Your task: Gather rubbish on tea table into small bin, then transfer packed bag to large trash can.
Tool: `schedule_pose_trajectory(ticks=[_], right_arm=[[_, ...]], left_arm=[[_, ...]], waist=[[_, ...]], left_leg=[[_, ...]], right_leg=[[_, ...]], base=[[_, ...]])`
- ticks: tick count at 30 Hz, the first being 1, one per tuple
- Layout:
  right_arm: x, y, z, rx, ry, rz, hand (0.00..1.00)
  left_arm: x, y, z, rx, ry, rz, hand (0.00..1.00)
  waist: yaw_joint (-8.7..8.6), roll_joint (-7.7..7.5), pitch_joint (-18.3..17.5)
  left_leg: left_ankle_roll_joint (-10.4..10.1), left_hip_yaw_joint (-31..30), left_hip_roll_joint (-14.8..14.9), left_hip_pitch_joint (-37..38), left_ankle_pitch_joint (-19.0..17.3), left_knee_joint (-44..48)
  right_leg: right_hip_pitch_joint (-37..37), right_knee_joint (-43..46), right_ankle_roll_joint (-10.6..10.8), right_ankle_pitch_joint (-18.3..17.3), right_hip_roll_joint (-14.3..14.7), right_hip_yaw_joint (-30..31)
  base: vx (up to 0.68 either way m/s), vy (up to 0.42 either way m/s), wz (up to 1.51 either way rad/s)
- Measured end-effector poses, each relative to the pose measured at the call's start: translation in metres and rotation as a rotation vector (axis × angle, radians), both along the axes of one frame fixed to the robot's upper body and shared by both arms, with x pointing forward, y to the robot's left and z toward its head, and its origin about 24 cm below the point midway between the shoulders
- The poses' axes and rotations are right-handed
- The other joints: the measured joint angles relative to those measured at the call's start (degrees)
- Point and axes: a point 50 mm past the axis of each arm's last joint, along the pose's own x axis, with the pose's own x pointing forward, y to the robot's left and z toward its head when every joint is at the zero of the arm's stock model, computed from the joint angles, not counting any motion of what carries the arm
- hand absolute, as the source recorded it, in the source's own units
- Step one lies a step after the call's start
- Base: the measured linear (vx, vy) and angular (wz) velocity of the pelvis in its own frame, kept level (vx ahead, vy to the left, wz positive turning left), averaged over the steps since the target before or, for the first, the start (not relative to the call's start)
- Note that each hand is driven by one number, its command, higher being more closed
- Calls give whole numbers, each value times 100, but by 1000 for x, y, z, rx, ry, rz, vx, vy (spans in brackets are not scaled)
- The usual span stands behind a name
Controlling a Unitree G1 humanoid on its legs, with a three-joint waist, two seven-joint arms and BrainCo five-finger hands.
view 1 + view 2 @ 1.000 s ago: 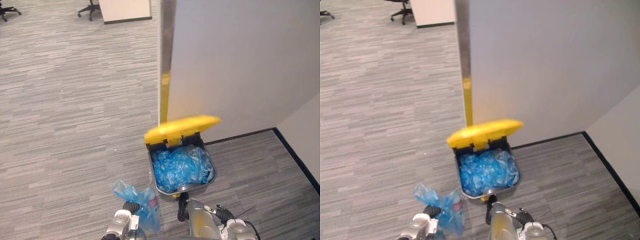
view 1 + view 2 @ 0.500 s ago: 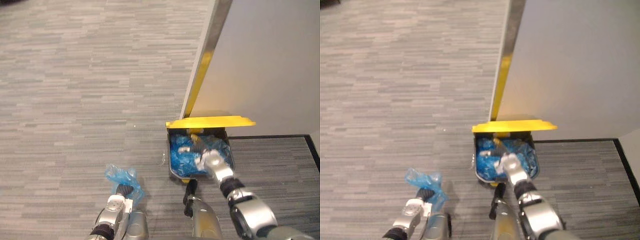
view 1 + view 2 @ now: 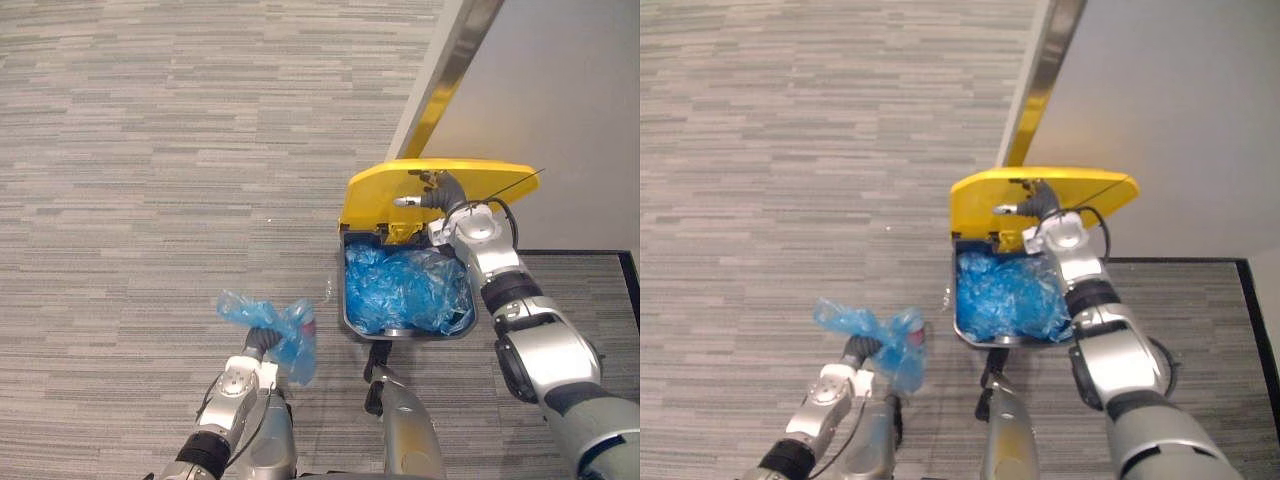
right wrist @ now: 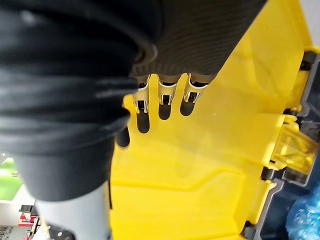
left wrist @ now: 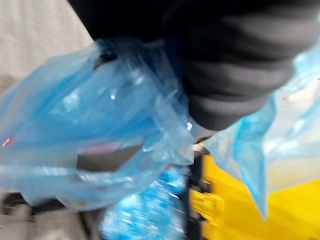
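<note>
The large trash can (image 3: 345,300) sits right of centre in both eye views. Its yellow lid (image 3: 455,175) is tipped up, and a crumpled blue liner (image 3: 400,290) fills its grey body. The right hand (image 3: 425,197) reaches in from the lower right to the lid's underside. The right wrist view shows what the eye views cannot. The fingers (image 4: 164,107) are stretched out flat, their dark tips against the yellow plastic and holding nothing. The lid's hinge (image 4: 287,145) is at the frame's right edge.

The packed blue bag (image 3: 270,325) is at lower left, bunched at the left hand (image 3: 257,343), above the grey striped carpet (image 3: 150,150) and well apart from the can. Plastic covers the front of that hand, but the eye views show it gripping the bag. In the left wrist view, wrinkled blue film lies across the dark cover, with the yellow lid showing past it at lower right. A pale wall panel (image 3: 570,100) fills the upper right behind the can.
</note>
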Motion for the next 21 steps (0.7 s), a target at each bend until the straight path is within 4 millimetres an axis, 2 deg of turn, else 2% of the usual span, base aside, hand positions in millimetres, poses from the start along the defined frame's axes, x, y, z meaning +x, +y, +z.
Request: schedule_pose_trajectory(ticks=[6,11,15,21], right_arm=[[4,-1,20,36,-43,19,0],[4,2,23,33,-45,46,0],[7,7,36,-1,-63,89,0],[9,18,50,-35,-80,152,0]], left_arm=[[22,-31,49,-101,-190,-110,100],[26,-67,83,-163,-310,-258,100],[37,-93,114,-170,-412,-346,100],[47,-110,145,-136,-526,-374,100]], waist=[[-91,61,255],[-180,75,283],[-192,90,294],[-277,126,313]], left_leg=[[40,-18,63,-133,-190,266],[35,6,66,-137,-204,301],[22,86,60,-146,-197,294],[16,177,68,-138,-193,283]], right_leg=[[0,10,29,-14,23,-21],[-8,-3,-33,41,39,18],[-95,19,-68,67,71,124],[-172,54,-71,66,102,219]], base=[[-68,-29,1],[-27,-14,-3],[17,-11,-12],[11,-24,-9]])
